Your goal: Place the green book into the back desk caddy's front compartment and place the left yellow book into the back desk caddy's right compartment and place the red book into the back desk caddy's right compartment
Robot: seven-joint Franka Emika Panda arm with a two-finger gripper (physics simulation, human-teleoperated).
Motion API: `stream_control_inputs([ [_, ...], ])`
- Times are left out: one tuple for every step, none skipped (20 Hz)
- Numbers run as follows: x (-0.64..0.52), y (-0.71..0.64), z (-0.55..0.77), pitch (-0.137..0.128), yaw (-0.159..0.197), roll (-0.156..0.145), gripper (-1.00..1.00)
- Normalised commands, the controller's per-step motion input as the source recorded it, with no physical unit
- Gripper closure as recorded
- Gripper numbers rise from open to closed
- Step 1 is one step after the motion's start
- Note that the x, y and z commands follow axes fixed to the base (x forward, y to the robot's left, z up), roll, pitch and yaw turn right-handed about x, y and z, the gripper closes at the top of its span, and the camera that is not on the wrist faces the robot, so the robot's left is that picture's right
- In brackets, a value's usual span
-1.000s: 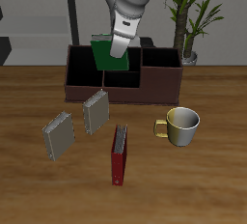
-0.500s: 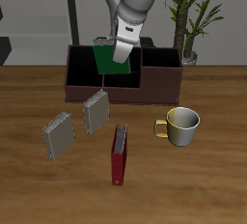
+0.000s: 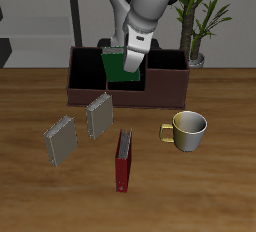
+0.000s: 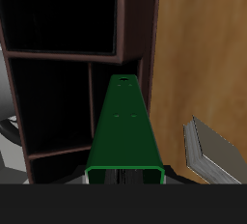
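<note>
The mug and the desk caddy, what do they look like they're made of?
The mug looks like glazed ceramic: pale cream, with a soft sheen on its rim. The back desk caddy looks like dark-stained wood or matte plastic: flat maroon-brown panels, no visible grain, so it is uncertain.

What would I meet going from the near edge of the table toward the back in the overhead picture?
red book → mug → long dark caddy → potted plant.
</note>
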Motion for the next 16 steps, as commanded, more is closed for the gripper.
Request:
stream_control_inputs([
  [0.01, 0.11, -0.19, 0.062, -0.012, 0.008, 1.00],
  [0.00, 0.31, -0.23, 0.042, 0.044, 0.036, 1.00],
  [0.01, 0.13, -0.17, -0.002, 0.027, 0.025, 1.00],
  [-0.03, 0.07, -0.16, 0.059, -0.029, 0.013, 1.00],
  [-0.03, 0.19, -0.29, 0.097, -0.021, 0.036, 1.00],
  [0.00, 0.04, -0.16, -0.003, 0.054, -0.005, 1.00],
  [-0.04, 0.12, -0.24, 0.064, 0.007, 0.019, 1.00],
  [-0.01, 0.20, -0.34, 0.101, -0.035, 0.041, 1.00],
  [-0.02, -0.02, -0.12, 0.020, 0.046, 0.011, 1.00],
  [-0.02, 0.29, -0.43, 0.138, -0.014, 0.034, 1.00],
  [0.00, 0.10, -0.30, 0.097, -0.029, 0.016, 1.00],
  [0.00, 0.10, -0.16, -0.018, 0.066, 0.015, 1.00],
  [-0.05, 0.13, -0.33, 0.134, -0.059, 0.028, 1.00],
  [-0.05, 0.06, -0.24, 0.131, -0.089, 0.022, 1.00],
  [-0.01, 0.11, -0.45, 0.121, 0.051, 0.007, 1.00],
  [0.00, -0.04, 0.02, 0.000, 0.000, 0.000, 1.00],
])
